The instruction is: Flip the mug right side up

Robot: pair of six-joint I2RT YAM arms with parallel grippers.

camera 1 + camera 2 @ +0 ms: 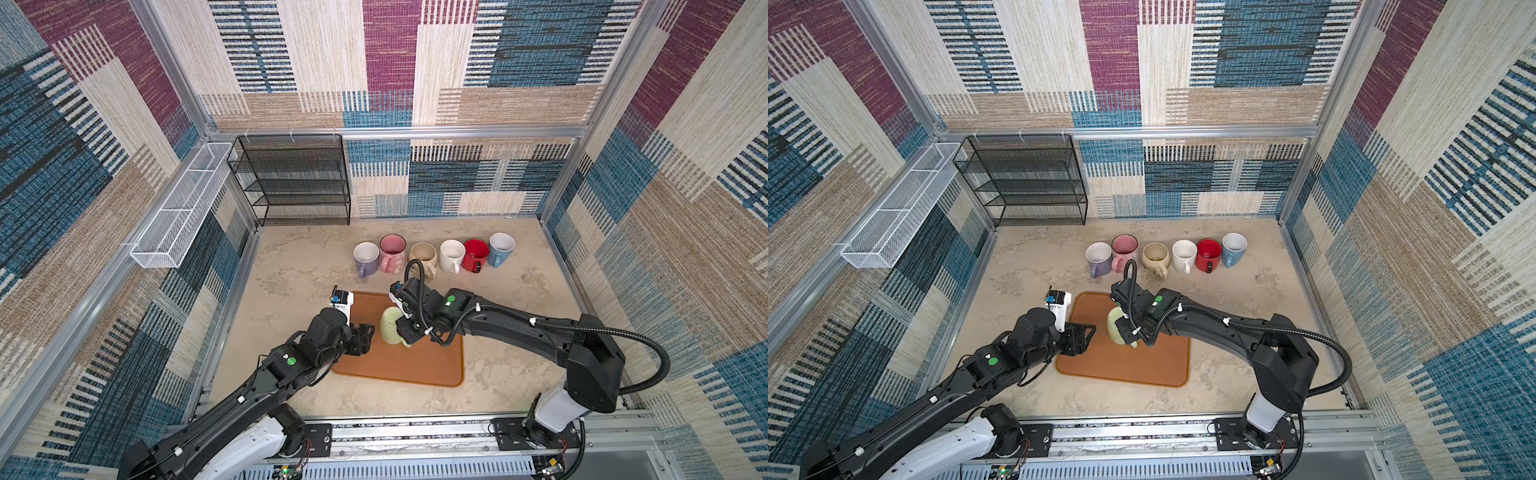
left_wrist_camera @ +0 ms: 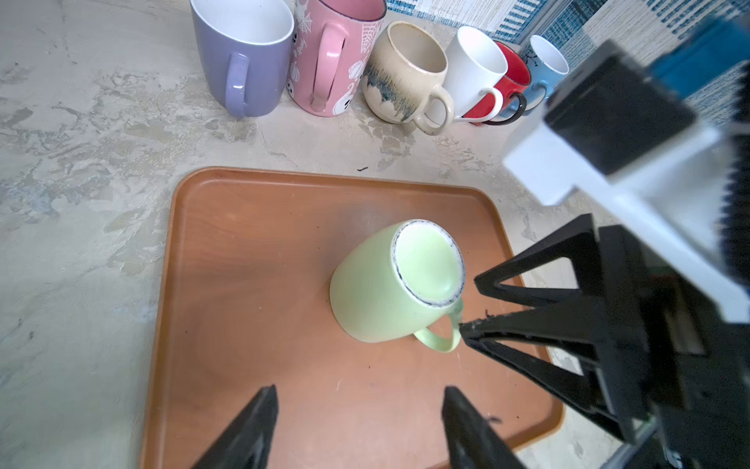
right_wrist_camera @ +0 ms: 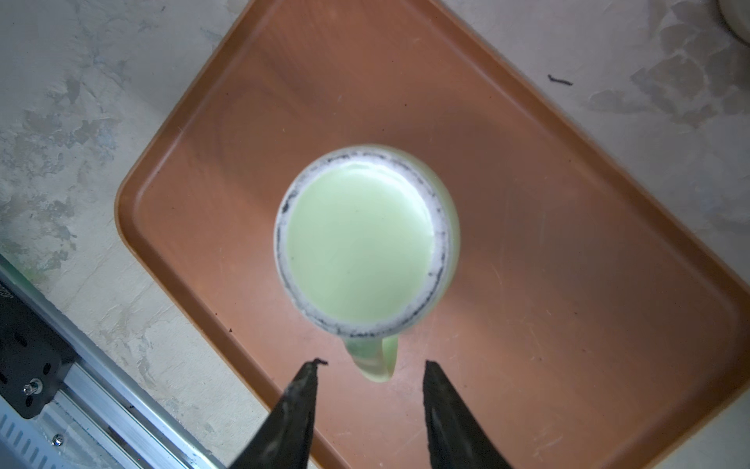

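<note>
Both spread, empty: right hand [image 3: 370, 365] pointing down, left hand [image 2: 359, 390] slanted. Upside-down green mug [image 3: 361, 239] on tray [image 3: 568, 243], handle between right hand's tips.

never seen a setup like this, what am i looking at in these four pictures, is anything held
Two robot arms stand at a table. Two pictures look down from above; the other two come from a camera on each arm's wrist. A green mug sits upside down on an orange tray; six more mugs stand upright behind. The left gripper and the right gripper are both open and hold nothing; the right one's jaws sit either side of the handle.
</note>
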